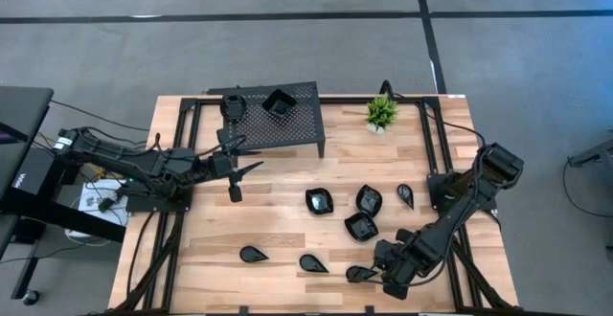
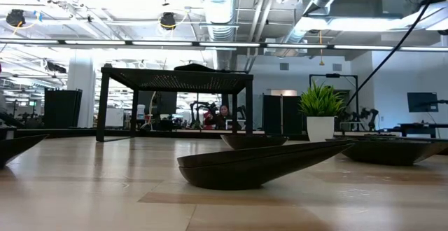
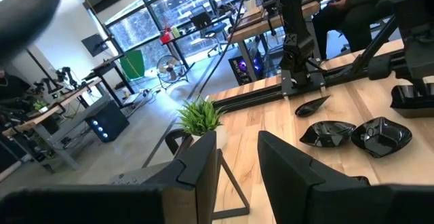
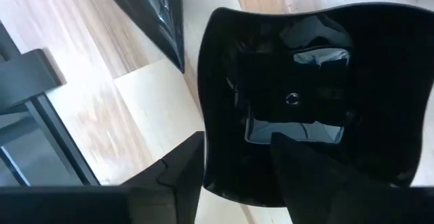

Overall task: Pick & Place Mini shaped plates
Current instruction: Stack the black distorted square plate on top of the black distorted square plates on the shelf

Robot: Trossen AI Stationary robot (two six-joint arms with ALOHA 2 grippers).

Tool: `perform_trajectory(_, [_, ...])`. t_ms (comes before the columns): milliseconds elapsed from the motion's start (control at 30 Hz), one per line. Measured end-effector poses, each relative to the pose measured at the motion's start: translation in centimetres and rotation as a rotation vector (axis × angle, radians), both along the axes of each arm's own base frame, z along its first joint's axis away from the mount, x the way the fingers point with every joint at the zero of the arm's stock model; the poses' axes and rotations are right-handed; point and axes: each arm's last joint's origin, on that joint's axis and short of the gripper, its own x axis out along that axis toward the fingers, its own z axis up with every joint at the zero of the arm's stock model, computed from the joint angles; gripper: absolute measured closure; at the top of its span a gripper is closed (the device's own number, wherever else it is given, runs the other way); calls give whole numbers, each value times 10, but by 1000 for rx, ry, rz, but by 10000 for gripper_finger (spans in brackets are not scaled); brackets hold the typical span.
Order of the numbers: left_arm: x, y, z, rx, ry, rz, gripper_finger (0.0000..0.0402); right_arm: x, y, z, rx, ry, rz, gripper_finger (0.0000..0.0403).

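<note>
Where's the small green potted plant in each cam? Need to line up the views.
High view: the small green potted plant stands at the table's far edge, right of the black perforated metal stand.
Low view: right of centre, right of the stand.
Left wrist view: ahead of that arm's fingers, at the table's edge.
Right wrist view: not in it.
Shared landmark: the stand, in the high and low views.
</note>
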Motion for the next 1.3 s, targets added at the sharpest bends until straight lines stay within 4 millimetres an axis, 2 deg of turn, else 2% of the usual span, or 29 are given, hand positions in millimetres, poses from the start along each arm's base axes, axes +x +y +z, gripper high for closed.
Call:
perform_trajectory(200, [0, 0, 0, 0, 0, 0, 291, 6, -2, 1, 58, 22, -47, 334])
perform_trajectory(333, [0, 0, 0, 1, 0, 0, 291, 17, -3, 3, 113, -22, -46, 392])
perform_trajectory(533, [0, 0, 0, 1, -1, 0, 291, 35, -6, 14, 201, -58, -73, 393])
perform_trajectory(700, [0, 0, 0, 1, -4, 0, 291, 52, -9, 42, 240, -139, -53, 398])
perform_trajectory(833, [0, 0, 0, 1, -4, 0, 291, 60, -19, 64, 169, -220, -42, 401])
perform_trajectory(1067, [0, 0, 0, 1, -4, 0, 291, 74, -52, 89, -46, -455, -104, 401])
perform_trajectory(1300, [0, 0, 1, 0, -5, 0, 291, 104, -114, 105, -333, -646, -269, 400])
